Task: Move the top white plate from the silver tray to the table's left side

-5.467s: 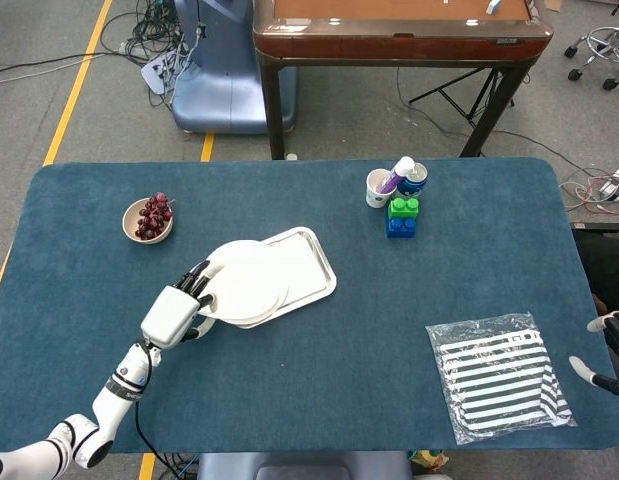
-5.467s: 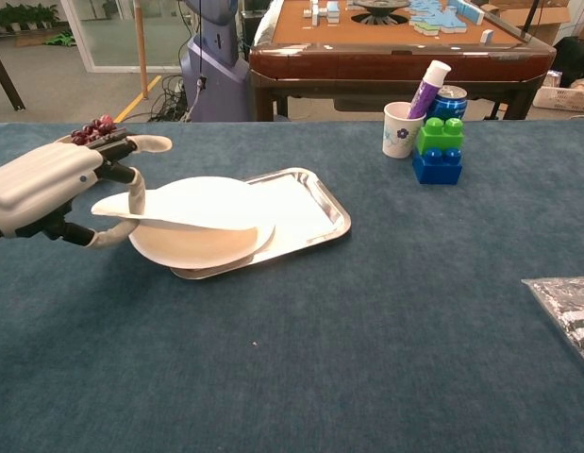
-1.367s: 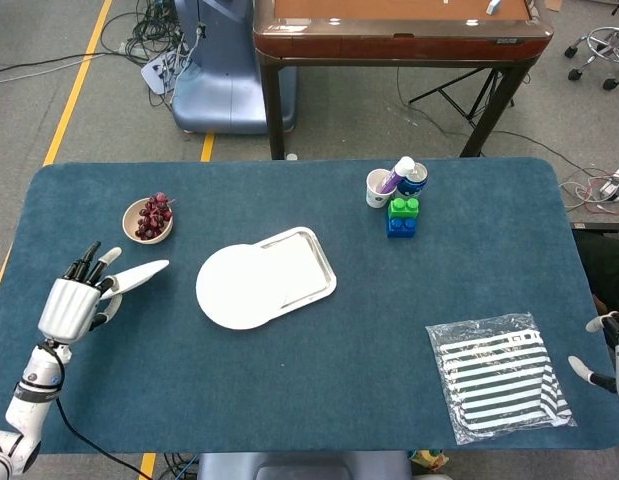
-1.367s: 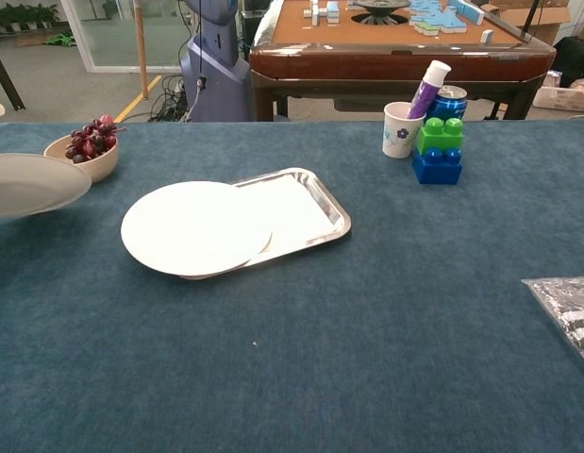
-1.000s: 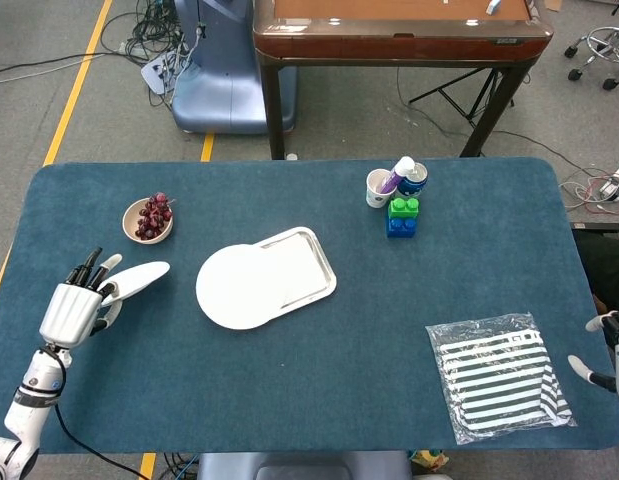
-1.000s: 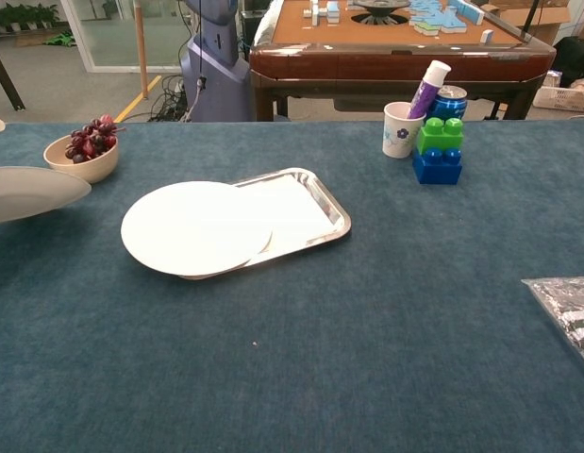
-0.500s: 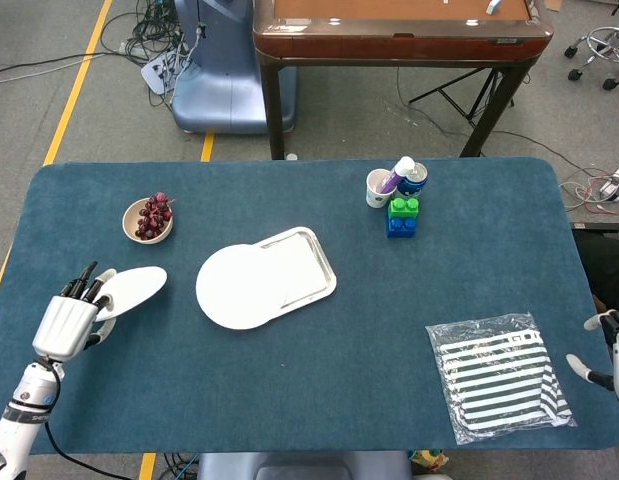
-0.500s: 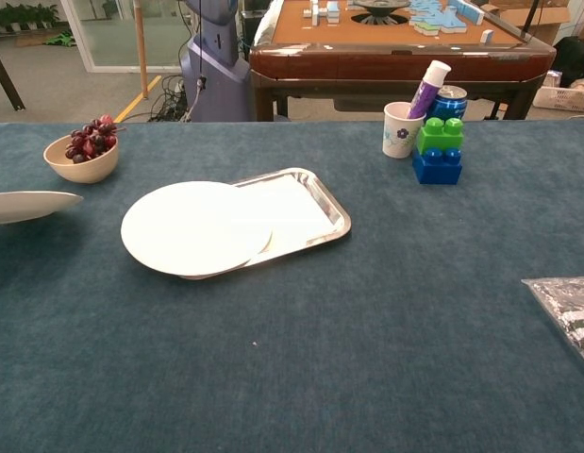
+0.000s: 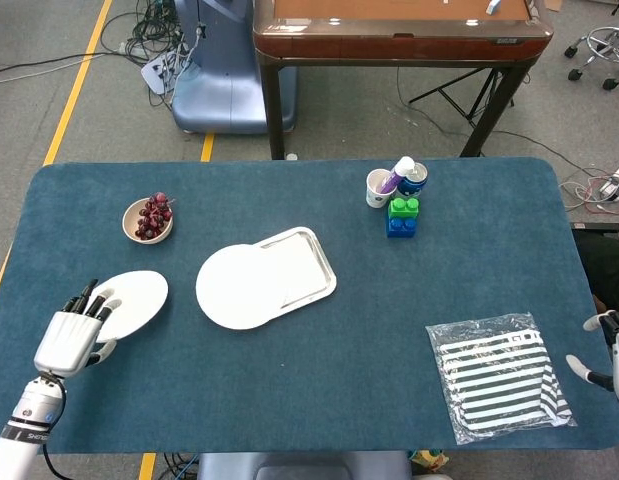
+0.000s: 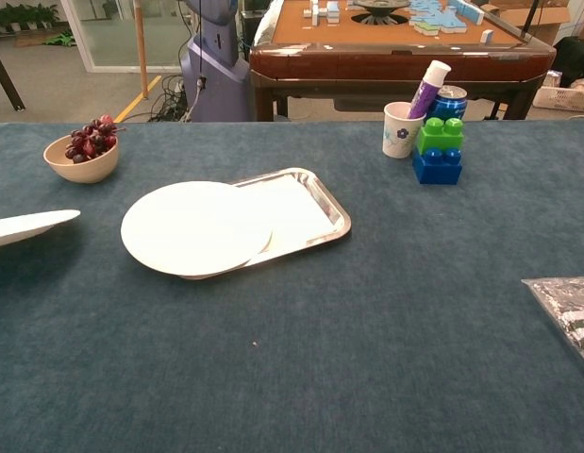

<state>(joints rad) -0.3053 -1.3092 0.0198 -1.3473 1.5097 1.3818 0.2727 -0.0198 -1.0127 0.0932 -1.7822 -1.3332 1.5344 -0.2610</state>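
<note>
The blue table [image 9: 289, 400] bears a silver tray [image 9: 311, 262], grape bowl [image 9: 147, 221], paper cup [image 9: 378, 188], blocks [image 9: 402, 217] (green over blue) and striped bag [image 9: 497, 373].

The desk [image 9: 319, 400] is covered in matt, slightly napped blue cloth. The tray [image 10: 315, 212] is shiny metal with a mirror-bright rim. Both plates [image 10: 192, 226] [image 9: 134, 300] look smooth and matt white, perhaps ceramic. The blocks [image 10: 437, 149] are glossy plastic, the cup [image 10: 397, 129] looks like paper. The bag [image 9: 499, 375] is clear, crinkled, glossy film. The left robot hand [image 9: 69, 338] has a smooth white plastic shell.
</note>
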